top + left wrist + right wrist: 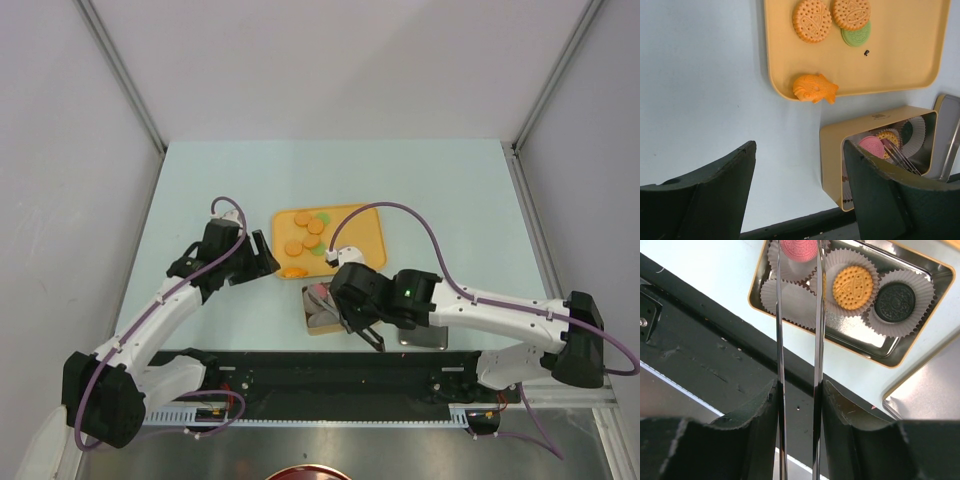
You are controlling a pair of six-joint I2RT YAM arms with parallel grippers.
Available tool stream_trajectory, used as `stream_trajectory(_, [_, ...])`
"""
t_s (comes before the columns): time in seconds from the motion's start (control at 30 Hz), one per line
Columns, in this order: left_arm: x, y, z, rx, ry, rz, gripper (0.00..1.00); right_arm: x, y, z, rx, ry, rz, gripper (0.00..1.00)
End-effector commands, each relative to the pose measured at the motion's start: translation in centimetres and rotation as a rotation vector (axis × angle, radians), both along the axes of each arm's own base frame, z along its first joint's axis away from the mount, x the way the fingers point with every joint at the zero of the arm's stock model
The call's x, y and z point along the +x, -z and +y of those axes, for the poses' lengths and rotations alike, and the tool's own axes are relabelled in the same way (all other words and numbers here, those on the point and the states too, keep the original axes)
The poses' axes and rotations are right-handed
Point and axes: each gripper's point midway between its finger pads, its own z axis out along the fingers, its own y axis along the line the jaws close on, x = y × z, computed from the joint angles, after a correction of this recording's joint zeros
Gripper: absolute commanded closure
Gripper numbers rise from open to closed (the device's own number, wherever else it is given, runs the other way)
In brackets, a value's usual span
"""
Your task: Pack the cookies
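Clamping slim tongs [779, 340] to reach the tin [910, 357], the right gripper [799, 401] poises a pink cookie [797, 248] over its paper cup [790, 271]; the left gripper [799, 155] hangs spread, empty.

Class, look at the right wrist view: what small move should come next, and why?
Probably ease the right gripper open slightly: its tongs pinch the pink cookie over a white cup in the tin, so loosening should drop it in.

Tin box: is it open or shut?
Open. The lid lies beside the tin box, and cookies in paper cups show inside.
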Motion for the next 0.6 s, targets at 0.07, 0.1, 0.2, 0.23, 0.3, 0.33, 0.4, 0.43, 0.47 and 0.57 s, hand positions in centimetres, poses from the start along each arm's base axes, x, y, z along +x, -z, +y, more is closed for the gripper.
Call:
stream_trajectory(0.07, [0.2, -0.5, 0.0, -0.005, 0.010, -0.032, 0.24, 0.6, -2.5, 2.0, 0.073, -0.016, -0.044, 0.53])
stream_trajectory(0.1, [0.3, -0.5, 0.0, -0.006, 0.008, -0.035, 0.24, 0.6, -2.5, 1.9, 0.073, -0.015, -0.044, 0.52])
stream_trajectory(0.2, [0.3, -0.5, 0.1, -0.004, 0.008, -0.035, 0.24, 0.8, -2.8, 2.0, 0.075, -0.007, -0.053, 0.47])
stream_trajectory(0.23, [0.3, -0.6, 0.0, -0.004, 0.008, -0.037, 0.24, 0.9, -2.9, 2.0, 0.077, -0.005, -0.056, 0.46])
stream_trajectory(0.3, [0.2, -0.5, 0.1, -0.003, 0.008, -0.034, 0.24, 0.9, -3.0, 2.1, 0.077, -0.007, -0.059, 0.46])
stream_trajectory(0.33, [0.3, -0.6, 0.1, -0.004, 0.008, -0.035, 0.24, 1.0, -3.1, 2.1, 0.079, -0.005, -0.062, 0.46])
stream_trajectory(0.4, [0.3, -0.5, 0.0, -0.004, 0.008, -0.035, 0.24, 1.2, -3.4, 2.0, 0.082, 0.004, -0.073, 0.46])
stream_trajectory(0.43, [0.3, -0.6, 0.1, -0.003, 0.009, -0.037, 0.24, 1.3, -3.8, 2.0, 0.090, 0.008, -0.081, 0.46])
stream_trajectory(0.47, [0.3, -0.6, 0.1, -0.004, 0.008, -0.036, 0.24, 1.7, -4.3, 1.9, 0.096, 0.018, -0.101, 0.46])
stream_trajectory(0.57, [0.3, -0.6, 0.0, -0.004, 0.008, -0.037, 0.24, 3.2, -5.8, 1.3, 0.114, 0.058, -0.146, 0.45])
